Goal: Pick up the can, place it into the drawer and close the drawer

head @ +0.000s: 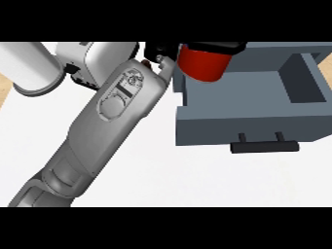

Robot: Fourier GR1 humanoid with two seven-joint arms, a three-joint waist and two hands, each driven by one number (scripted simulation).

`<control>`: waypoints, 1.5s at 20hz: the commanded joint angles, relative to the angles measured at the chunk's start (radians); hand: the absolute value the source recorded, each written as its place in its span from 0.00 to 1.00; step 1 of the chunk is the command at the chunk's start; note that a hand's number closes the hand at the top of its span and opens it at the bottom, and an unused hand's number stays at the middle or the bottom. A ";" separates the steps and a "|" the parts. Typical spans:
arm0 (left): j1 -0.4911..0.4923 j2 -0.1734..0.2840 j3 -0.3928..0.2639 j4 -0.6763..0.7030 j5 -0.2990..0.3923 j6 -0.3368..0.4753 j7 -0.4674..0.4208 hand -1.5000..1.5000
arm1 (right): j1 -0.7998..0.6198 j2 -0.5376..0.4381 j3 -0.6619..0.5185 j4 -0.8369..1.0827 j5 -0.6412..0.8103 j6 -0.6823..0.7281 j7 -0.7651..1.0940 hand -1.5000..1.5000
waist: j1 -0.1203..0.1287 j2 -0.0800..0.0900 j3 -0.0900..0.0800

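Nearest the viewer, one grey forearm (103,131) enters from the lower left and runs diagonally up and to the right across the white bench (197,180); which arm it is cannot be told from this view. A second pale cylinder (21,65), likely the other arm, lies at the upper left, its hand out of sight. To the right sits one grey drawer (258,119), pulled open, with a single dark handle (264,147) on its front face pointing toward the viewer; its inner cavity shows as a darker recess. Farther back, one red can (204,63) hangs over the drawer's rear left corner, above the open cavity rather than resting on its floor. Its long axis stands roughly upright, tipped slightly, rounded lower end pointing down into the drawer and dark top away at the upper edge. The robot hand (161,51) shows as black parts at the can's left side and across its top, clamped on the can; the fingers are mostly hidden behind the wrist.
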 commanded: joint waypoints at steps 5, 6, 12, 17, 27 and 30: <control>-0.163 0.000 -0.033 0.241 0.119 0.024 -0.062 1.00 | 0.021 0.022 0.052 0.071 0.062 0.003 -0.101 0.00 | -0.014 0.004 0.001; -0.234 0.000 -0.044 0.273 0.122 0.068 -0.030 1.00 | -0.001 0.016 0.043 0.014 0.026 -0.008 -0.025 0.00 | -0.018 0.004 0.001; -0.253 0.000 -0.071 0.378 0.197 0.033 -0.121 1.00 | -0.045 -0.020 0.009 0.018 0.012 -0.011 0.005 0.00 | -0.015 0.004 0.000; -0.342 0.000 -0.134 0.480 0.262 0.067 -0.134 1.00 | -0.054 -0.002 0.047 0.015 0.051 -0.034 0.012 0.00 | -0.044 0.011 0.001; -0.335 0.000 -0.234 0.586 0.343 0.123 -0.224 1.00 | -0.094 -0.014 0.044 0.046 0.037 -0.029 0.019 0.00 | -0.070 0.018 0.002; -0.304 0.000 -0.278 0.583 0.365 0.130 -0.254 1.00 | -0.155 -0.036 0.032 0.101 0.032 -0.035 0.038 0.00 | -0.068 0.021 0.002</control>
